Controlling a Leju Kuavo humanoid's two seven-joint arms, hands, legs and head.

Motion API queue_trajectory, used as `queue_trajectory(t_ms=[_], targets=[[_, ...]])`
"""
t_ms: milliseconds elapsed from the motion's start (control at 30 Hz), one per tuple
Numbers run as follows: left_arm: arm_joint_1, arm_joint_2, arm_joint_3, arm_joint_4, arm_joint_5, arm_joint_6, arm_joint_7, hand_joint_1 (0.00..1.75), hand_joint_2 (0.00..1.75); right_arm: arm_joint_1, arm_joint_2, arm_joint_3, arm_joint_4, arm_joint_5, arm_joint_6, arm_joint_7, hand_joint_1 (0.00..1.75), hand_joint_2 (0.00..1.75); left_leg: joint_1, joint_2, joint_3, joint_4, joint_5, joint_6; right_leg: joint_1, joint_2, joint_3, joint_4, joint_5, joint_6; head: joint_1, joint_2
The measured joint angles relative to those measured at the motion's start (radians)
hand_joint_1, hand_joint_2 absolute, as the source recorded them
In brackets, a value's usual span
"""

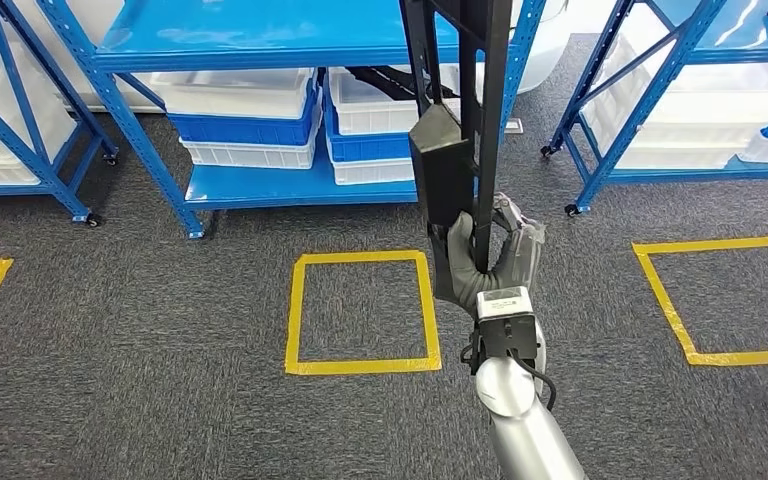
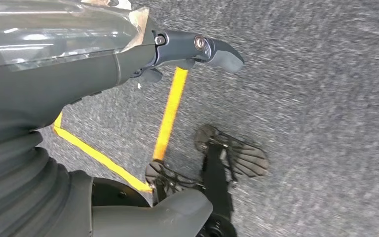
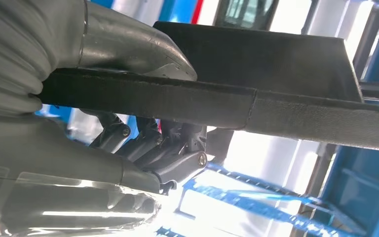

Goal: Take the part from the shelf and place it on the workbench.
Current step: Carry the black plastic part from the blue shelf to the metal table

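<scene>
Head view: the right robot hand (image 1: 488,262) grips a long black part (image 1: 447,150) upright above the grey carpet.
Its fingers (image 3: 175,148) wrap one bar of the part while the thumb presses the opposite side. Beyond the hand stands a blue shelf (image 1: 260,45) holding white bins (image 1: 245,115); a yellow tape square (image 1: 360,310) lies on the floor just left of it. The left robot hand (image 2: 197,49) hangs over the carpet, fingers apart, holding nothing.
</scene>
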Motion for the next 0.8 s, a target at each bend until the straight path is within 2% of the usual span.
queue_trajectory(t_ms=[33,67,100,133,167,200,233,267,333,367,400,433,467,500,533,567,600,633,700,733,767,800], targets=[[0.000,0.000,0.000,-0.001,-0.002,-0.002,0.000,0.00,1.75,0.005,-0.002,-0.001,-0.002,0.000,-0.002,-0.002,1.75,1.75,0.000,0.000,-0.014,0.004,0.012,-0.007,0.001,0.001,0.061,-0.081,-0.012,-0.001,0.001,0.000],[0.001,0.001,0.000,-0.002,-0.005,-0.003,0.000,0.00,1.75,0.011,-0.004,-0.003,-0.004,0.000,-0.005,-0.004,1.75,1.75,-0.001,0.000,-0.021,0.005,0.024,-0.014,0.004,0.002,0.107,-0.151,-0.035,-0.009,-0.001,0.000],[0.001,0.001,0.000,-0.004,-0.009,-0.005,-0.001,0.00,1.75,0.017,-0.006,-0.004,-0.008,0.001,-0.009,-0.007,1.75,1.75,-0.002,0.000,-0.024,0.004,0.036,-0.020,0.008,0.004,0.137,-0.206,-0.059,-0.020,-0.003,0.000],[0.002,0.002,0.000,-0.005,-0.012,-0.007,-0.001,0.00,1.75,0.023,-0.009,-0.006,-0.011,0.001,-0.013,-0.011,1.75,1.75,-0.002,-0.001,-0.024,-0.001,0.049,-0.025,0.013,0.005,0.149,-0.235,-0.071,-0.031,-0.005,0.000],[0.004,0.001,0.000,-0.005,-0.014,-0.009,-0.002,0.00,1.75,0.030,-0.012,-0.007,-0.014,0.001,-0.017,-0.014,1.75,1.75,-0.001,-0.002,-0.023,-0.007,0.060,-0.030,0.012,0.004,0.139,-0.235,-0.064,-0.041,-0.008,0.000],[0.007,0.001,0.000,-0.005,-0.016,-0.009,-0.002,0.00,1.75,0.036,-0.015,-0.008,-0.016,0.001,-0.021,-0.017,1.75,1.75,0.002,-0.003,-0.026,-0.006,0.055,-0.034,0.008,0.003,0.132,-0.235,-0.054,-0.051,-0.008,0.000],[0.010,0.002,0.000,-0.005,-0.017,-0.010,-0.002,0.00,1.75,0.043,-0.016,-0.009,-0.018,0.001,-0.024,-0.019,1.75,1.75,0.005,-0.004,-0.033,0.011,0.024,-0.038,0.006,0.001,0.122,-0.234,-0.042,-0.062,-0.010,0.000],[0.013,0.002,0.000,-0.005,-0.017,-0.010,-0.002,0.00,1.75,0.050,-0.017,-0.009,-0.021,0.001,-0.027,-0.020,1.75,1.75,0.007,-0.005,-0.043,0.048,-0.028,-0.042,0.003,-0.001,0.111,-0.234,-0.028,-0.072,-0.011,0.000],[0.014,0.002,0.000,-0.005,-0.018,-0.010,-0.001,0.00,1.75,0.058,-0.018,-0.010,-0.027,0.003,-0.031,-0.021,1.75,1.75,0.008,-0.008,-0.068,0.179,-0.151,-0.047,0.007,-0.002,0.086,-0.232,0.000,-0.084,-0.012,0.000],[0.014,0.002,0.000,-0.005,-0.018,-0.009,-0.001,0.00,1.75,0.060,-0.018,-0.010,-0.029,0.004,-0.031,-0.021,1.75,1.75,0.008,-0.009,-0.076,0.250,-0.184,-0.049,0.010,-0.002,0.071,-0.230,0.013,-0.085,-0.013,0.000],[0.014,0.002,0.000,-0.005,-0.018,-0.008,-0.001,0.00,1.75,0.061,-0.018,-0.010,-0.030,0.006,-0.032,-0.020,1.75,1.75,0.008,-0.010,-0.074,0.301,-0.192,-0.049,0.014,-0.002,0.054,-0.227,0.025,-0.085,-0.013,0.000],[0.013,0.002,0.000,-0.005,-0.018,-0.007,-0.002,0.00,1.75,0.061,-0.018,-0.010,-0.031,0.007,-0.031,-0.018,1.75,1.75,0.008,-0.010,-0.059,0.322,-0.178,-0.047,0.016,-0.002,0.037,-0.224,0.036,-0.083,-0.013,0.000],[0.013,0.002,0.000,-0.006,-0.019,-0.005,-0.004,0.00,1.75,0.061,-0.018,-0.010,-0.032,0.009,-0.031,-0.016,1.75,1.75,0.007,-0.011,-0.025,0.305,-0.154,-0.042,0.018,-0.002,0.021,-0.221,0.044,-0.082,-0.013,0.000],[0.013,0.002,0.000,-0.006,-0.021,-0.002,-0.009,0.00,1.75,0.060,-0.018,-0.010,-0.033,0.010,-0.031,-0.014,1.75,1.75,0.006,-0.012,0.026,0.254,-0.134,-0.034,0.020,-0.001,0.008,-0.218,0.053,-0.081,-0.013,0.000],[0.012,0.003,0.000,-0.007,-0.023,0.003,-0.015,0.00,1.75,0.059,-0.018,-0.010,-0.035,0.011,-0.029,-0.011,1.75,1.75,0.003,-0.012,0.090,0.176,-0.135,-0.025,0.024,-0.001,-0.002,-0.216,0.060,-0.078,-0.013,0.000],[0.010,0.003,0.000,-0.009,-0.024,0.009,-0.020,0.00,1.75,0.057,-0.018,-0.010,-0.037,0.011,-0.027,-0.008,1.75,1.75,0.001,-0.013,0.149,0.096,-0.149,-0.017,0.026,-0.001,-0.009,-0.215,0.067,-0.075,-0.012,0.000],[0.009,0.004,0.000,-0.010,-0.025,0.014,-0.025,0.00,1.75,0.054,-0.017,-0.011,-0.039,0.011,-0.024,-0.005,1.75,1.75,-0.004,-0.013,0.189,0.036,-0.167,-0.011,0.027,-0.002,-0.012,-0.215,0.075,-0.069,-0.012,0.000],[0.007,0.004,-0.001,-0.011,-0.025,0.018,-0.027,0.00,1.75,0.049,-0.016,-0.011,-0.039,0.011,-0.021,-0.003,1.75,1.75,-0.008,-0.013,0.211,-0.002,-0.181,-0.006,0.026,-0.004,-0.015,-0.216,0.083,-0.062,-0.012,0.000],[0.007,0.004,-0.001,-0.011,-0.024,0.021,-0.028,0.00,1.75,0.040,-0.013,-0.011,-0.040,0.012,-0.016,-0.002,1.75,1.75,-0.011,-0.010,0.206,-0.021,-0.169,0.003,0.023,-0.005,-0.022,-0.217,0.095,-0.049,-0.013,0.000],[0.008,0.003,-0.001,-0.011,-0.024,0.022,-0.029,0.00,1.75,0.037,-0.012,-0.011,-0.040,0.012,-0.015,-0.001,1.75,1.75,-0.010,-0.008,0.199,-0.027,-0.157,0.008,0.023,-0.004,-0.031,-0.205,0.086,-0.046,-0.012,0.000],[0.008,0.003,-0.001,-0.011,-0.024,0.022,-0.029,0.00,1.75,0.035,-0.012,-0.011,-0.040,0.011,-0.015,-0.001,1.75,1.75,-0.008,-0.006,0.190,-0.033,-0.144,0.013,0.024,-0.003,-0.048,-0.172,0.064,-0.047,-0.011,0.000],[0.008,0.003,0.000,-0.011,-0.024,0.023,-0.029,0.00,1.75,0.033,-0.013,-0.011,-0.040,0.011,-0.014,-0.001,1.75,1.75,-0.006,-0.004,0.180,-0.035,-0.133,0.016,0.022,-0.002,-0.071,-0.118,0.029,-0.051,-0.009,0.000]])
